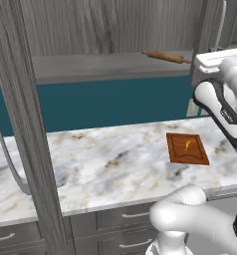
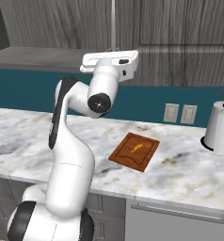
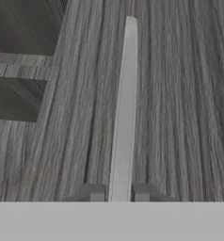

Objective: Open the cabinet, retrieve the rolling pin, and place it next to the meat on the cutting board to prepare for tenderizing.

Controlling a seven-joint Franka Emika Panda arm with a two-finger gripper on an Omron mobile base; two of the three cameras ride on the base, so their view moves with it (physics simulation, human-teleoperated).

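One rolling pin (image 1: 166,57) lies on the cabinet (image 1: 65,30) shelf, left of the gripper (image 3: 119,193) clenched on one door handle (image 3: 125,103).

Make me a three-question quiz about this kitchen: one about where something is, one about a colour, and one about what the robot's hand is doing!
1. Where is the slim brown wooden rolling pin?
A. On the grey cabinet shelf
B. On the counter
C. In the robot's hand

2. What colour is the tiny piece of meat on the flat reddish-brown wooden cutting board?
A. Green
B. Orange-yellow
C. Blue

3. What is the two-finger gripper doing?
A. Hanging open over the meat
B. Shut on the long silver bar handle
C. Holding a cup

Answers:
1 A: the pin lies up on the shelf, above the counter.
2 B: an orange-yellow scrap sits mid-board.
3 B: in the hand view the bar runs up from between the two fingertips.
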